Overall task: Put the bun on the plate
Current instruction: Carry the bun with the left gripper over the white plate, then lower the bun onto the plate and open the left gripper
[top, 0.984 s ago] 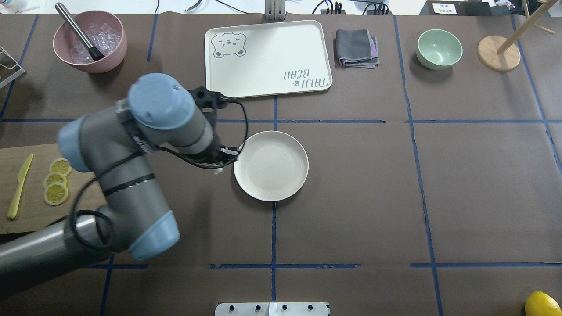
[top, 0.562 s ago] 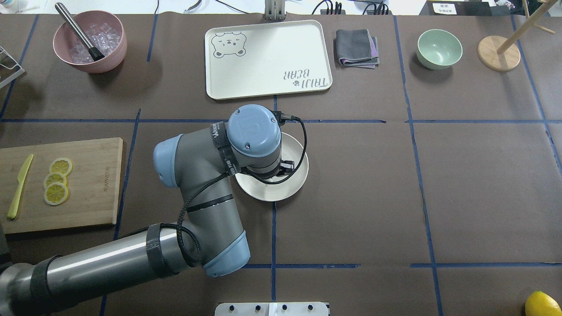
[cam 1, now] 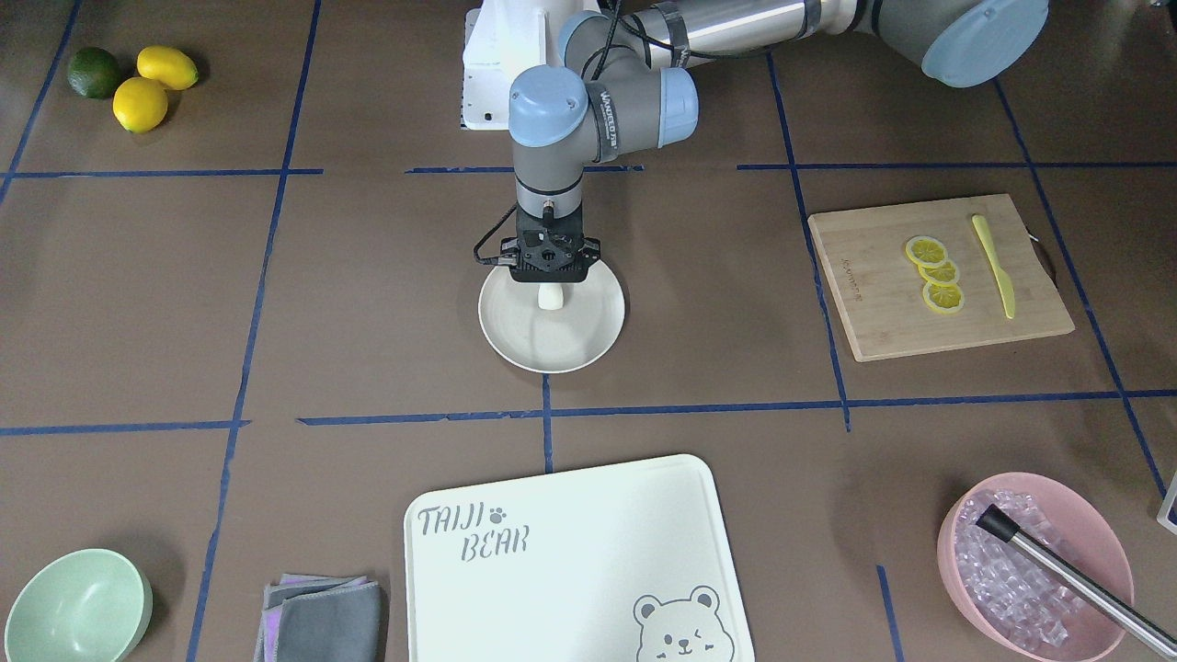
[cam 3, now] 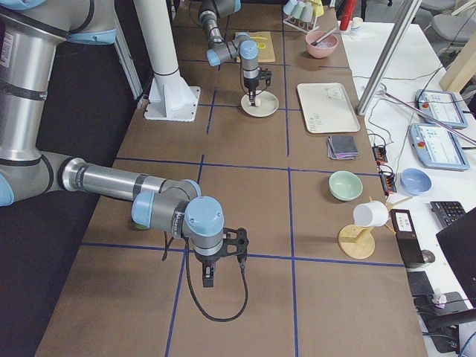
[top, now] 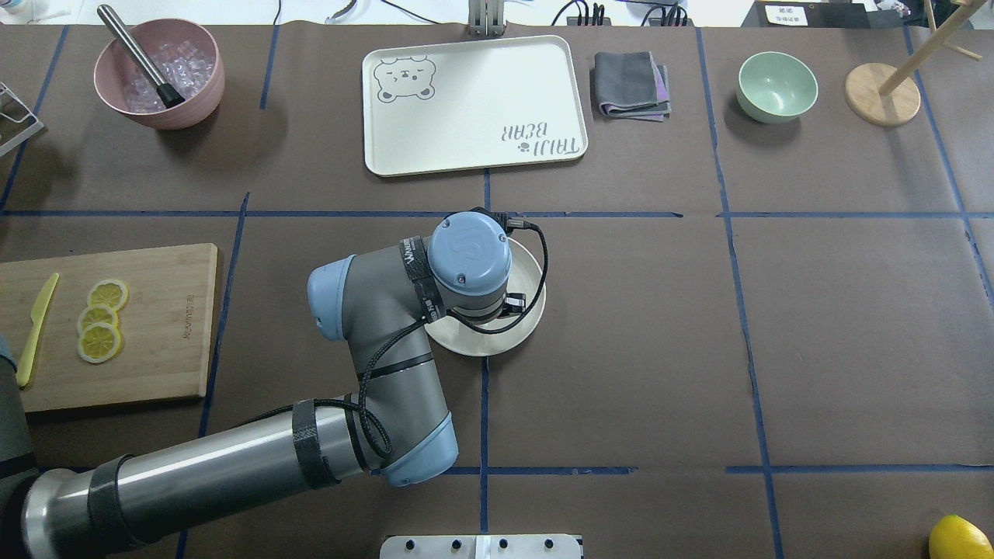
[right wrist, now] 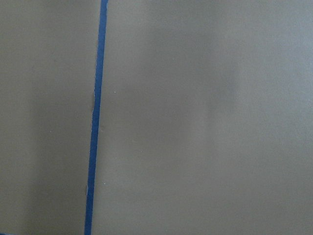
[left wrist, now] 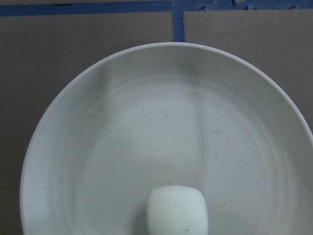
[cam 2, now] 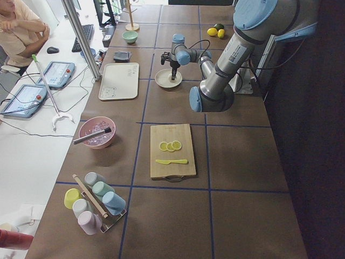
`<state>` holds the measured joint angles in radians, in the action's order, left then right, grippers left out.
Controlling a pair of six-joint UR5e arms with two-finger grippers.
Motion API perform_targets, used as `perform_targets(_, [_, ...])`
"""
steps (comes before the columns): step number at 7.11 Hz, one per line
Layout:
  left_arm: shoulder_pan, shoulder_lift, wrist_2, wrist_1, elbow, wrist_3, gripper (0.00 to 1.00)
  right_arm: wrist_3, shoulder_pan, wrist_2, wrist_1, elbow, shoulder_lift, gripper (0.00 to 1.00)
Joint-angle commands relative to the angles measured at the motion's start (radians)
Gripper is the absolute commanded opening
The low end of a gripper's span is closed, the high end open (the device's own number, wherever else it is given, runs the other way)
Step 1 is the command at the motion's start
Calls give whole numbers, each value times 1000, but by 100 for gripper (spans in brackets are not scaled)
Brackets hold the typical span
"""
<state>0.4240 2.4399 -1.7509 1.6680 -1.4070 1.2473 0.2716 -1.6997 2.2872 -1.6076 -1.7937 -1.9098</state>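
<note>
The bun (cam 1: 551, 299), a small white rounded lump, hangs just under my left gripper (cam 1: 550, 283), which is shut on it over the cream-white plate (cam 1: 552, 357). The left wrist view looks straight down: the bun (left wrist: 177, 211) sits at the bottom centre above the plate (left wrist: 122, 122), and the fingers are out of frame. From overhead, the left wrist hides the gripper and most of the plate (top: 530, 310). My right gripper (cam 3: 208, 280) shows only in the exterior right view, low over bare table, and I cannot tell its state.
A bear-printed tray (cam 1: 570, 552), a folded cloth (cam 1: 322, 614) and a mint bowl (cam 1: 74, 607) lie beyond the plate. A cutting board (cam 1: 864, 294) with lemon slices and a knife is on the robot's left. A pink ice bowl (cam 1: 1030, 561) stands farther off.
My left arm has swung from the plate's left edge to over the plate, bringing the bun with it, and has uncovered the cutting board.
</note>
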Motion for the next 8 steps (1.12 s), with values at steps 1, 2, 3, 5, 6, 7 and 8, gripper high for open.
perform_targets(1, [-1, 1, 1, 6, 3, -5, 73, 0, 0, 0, 0, 0, 0, 100])
perform_targets(2, [-1, 1, 1, 6, 3, -5, 76, 0, 0, 0, 0, 0, 2, 100])
perform_targets(3, [1, 1, 1, 6, 3, -5, 78, 1, 0, 0, 0, 0, 2, 100])
perform_targets(5, [1, 1, 1, 4, 2, -5, 90, 1, 0, 0, 0, 0, 2, 100])
perform_targets(6, [1, -1, 2, 4, 2, -5, 90, 0, 0, 0, 0, 0, 2, 100])
perform_targets(7, [1, -2, 2, 3, 2, -5, 90, 0, 0, 0, 0, 0, 3, 100])
perform_targets(8, [1, -2, 2, 3, 2, -5, 91, 0, 2, 0, 0, 2, 3, 100])
